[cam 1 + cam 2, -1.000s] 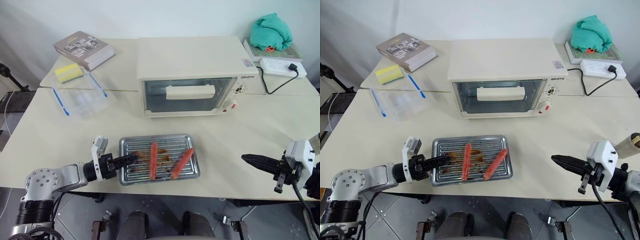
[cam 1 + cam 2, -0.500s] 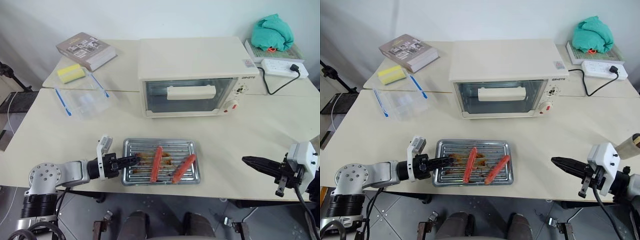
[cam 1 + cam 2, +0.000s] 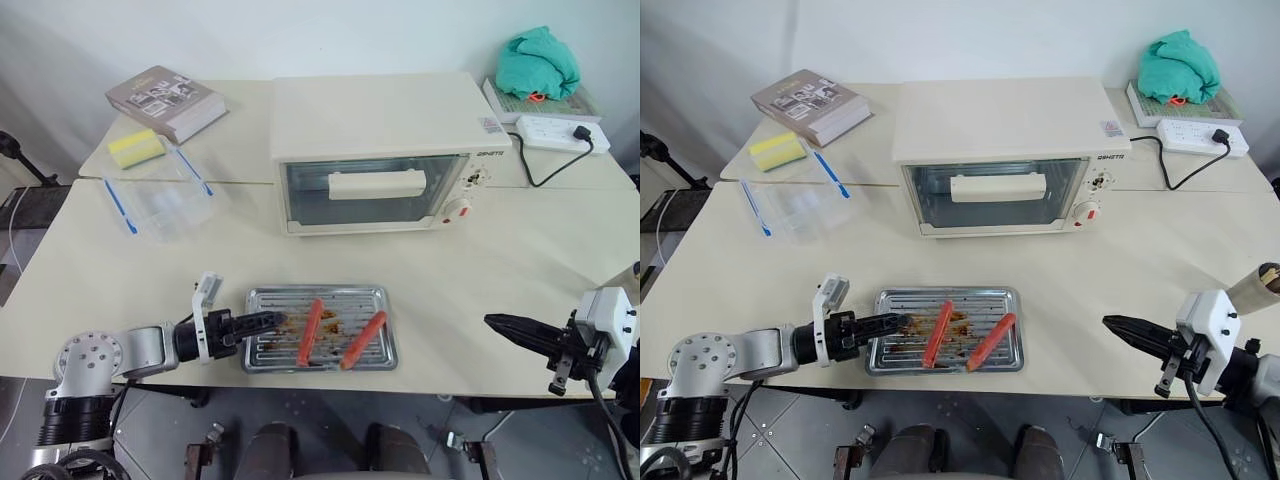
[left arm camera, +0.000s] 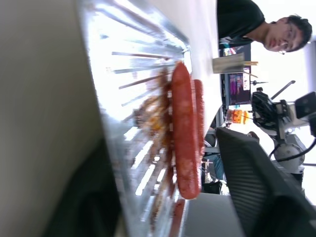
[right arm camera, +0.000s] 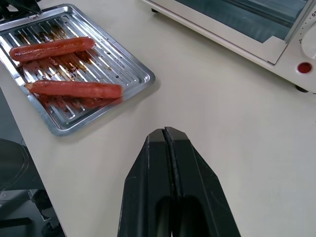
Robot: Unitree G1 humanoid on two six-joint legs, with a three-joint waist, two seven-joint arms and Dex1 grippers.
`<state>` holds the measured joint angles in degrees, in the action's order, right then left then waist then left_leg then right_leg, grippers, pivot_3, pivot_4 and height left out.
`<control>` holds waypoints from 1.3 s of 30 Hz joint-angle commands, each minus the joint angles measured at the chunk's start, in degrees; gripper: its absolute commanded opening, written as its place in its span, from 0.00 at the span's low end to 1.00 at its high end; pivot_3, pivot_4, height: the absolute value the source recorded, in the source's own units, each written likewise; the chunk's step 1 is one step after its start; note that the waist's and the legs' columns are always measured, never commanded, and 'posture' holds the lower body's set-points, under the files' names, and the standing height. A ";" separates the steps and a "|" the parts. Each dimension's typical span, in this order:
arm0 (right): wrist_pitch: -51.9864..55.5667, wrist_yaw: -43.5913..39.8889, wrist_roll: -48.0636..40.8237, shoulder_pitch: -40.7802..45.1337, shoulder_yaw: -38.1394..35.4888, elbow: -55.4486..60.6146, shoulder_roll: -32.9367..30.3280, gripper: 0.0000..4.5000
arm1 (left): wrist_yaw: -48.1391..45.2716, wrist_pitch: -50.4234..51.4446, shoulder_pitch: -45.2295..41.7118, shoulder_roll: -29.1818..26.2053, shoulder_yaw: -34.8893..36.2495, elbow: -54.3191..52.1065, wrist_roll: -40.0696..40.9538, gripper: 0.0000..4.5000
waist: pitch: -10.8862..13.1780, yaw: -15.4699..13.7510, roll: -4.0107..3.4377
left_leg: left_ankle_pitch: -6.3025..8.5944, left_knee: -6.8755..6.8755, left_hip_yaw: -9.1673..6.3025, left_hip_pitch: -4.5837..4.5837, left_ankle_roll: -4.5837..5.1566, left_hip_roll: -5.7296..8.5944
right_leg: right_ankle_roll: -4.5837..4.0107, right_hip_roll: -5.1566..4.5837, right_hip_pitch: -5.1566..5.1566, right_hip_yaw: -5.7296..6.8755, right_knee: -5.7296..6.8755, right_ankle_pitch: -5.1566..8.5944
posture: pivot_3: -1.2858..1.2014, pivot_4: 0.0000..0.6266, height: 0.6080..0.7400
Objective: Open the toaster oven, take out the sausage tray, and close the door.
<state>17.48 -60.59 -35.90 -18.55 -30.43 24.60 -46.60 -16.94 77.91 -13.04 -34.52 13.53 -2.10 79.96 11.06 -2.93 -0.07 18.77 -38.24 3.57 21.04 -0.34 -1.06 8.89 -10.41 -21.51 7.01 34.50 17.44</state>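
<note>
The sausage tray [image 3: 350, 303], silvery and ridged, lies flat near the table's front edge with two red-orange sausages [image 3: 310, 331] on it. My left gripper [image 3: 265, 321] is at the tray's left rim. In the left wrist view its black fingers [image 4: 261, 187] stand wide apart with the rim between them, so it is open. The cream toaster oven [image 3: 390, 115] stands behind the tray, and its glass door [image 3: 375, 200] with the bar handle is closed. Off to the right, over bare table, my right gripper [image 3: 492, 321] is shut and empty.
At the back left are a book [image 3: 165, 100], a yellow sponge [image 3: 135, 147] and a clear plastic box [image 3: 165, 195]. A teal cloth [image 3: 540, 62] and a power strip [image 3: 560, 132] with the oven's cord sit at the back right. A person [image 4: 261, 24] is beyond the table.
The tray has come down from a raised, tilted hold to lie flat on the table. The left gripper's jaws have opened off its rim. The right arm has kept still.
</note>
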 commanded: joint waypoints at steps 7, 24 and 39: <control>-1.26 -0.87 -0.59 -0.07 -0.86 1.32 0.14 0.00 | -10.31 -3.37 3.11 -11.50 4.46 -2.46 -7.25 1.00 | 0.01 0.80 0.01 | -0.01 0.10 0.06 -0.02 -0.04 -0.07 | -0.04 0.07 -0.08 -0.04 -0.01 0.02 | 0.52 0.24 1.00; -14.68 -6.79 3.21 6.97 7.22 -3.37 5.27 0.33 | -48.05 -75.00 23.80 -14.58 14.06 0.99 -48.10 1.00 | 0.05 1.73 0.10 | 0.34 0.22 0.31 0.19 -0.04 -0.42 | -0.04 0.39 -0.16 0.00 -0.61 -0.01 | 0.52 0.24 1.00; -21.84 -13.54 3.95 9.60 10.40 -11.62 3.36 0.98 | -44.89 -83.46 26.79 -9.52 15.07 1.63 -53.46 1.00 | 0.03 1.67 0.22 | 0.47 0.02 0.36 0.12 -0.08 -0.67 | -0.03 0.59 -0.09 0.10 -0.54 -0.03 | 0.52 0.24 1.00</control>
<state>-3.44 -74.25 -31.56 -9.26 -18.48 12.91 -42.62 -62.17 -4.44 13.87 -44.50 27.70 0.35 26.08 11.09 -1.26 0.15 19.24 -38.22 3.93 21.14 -0.43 -1.73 8.86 -9.82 -21.60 7.10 33.96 17.41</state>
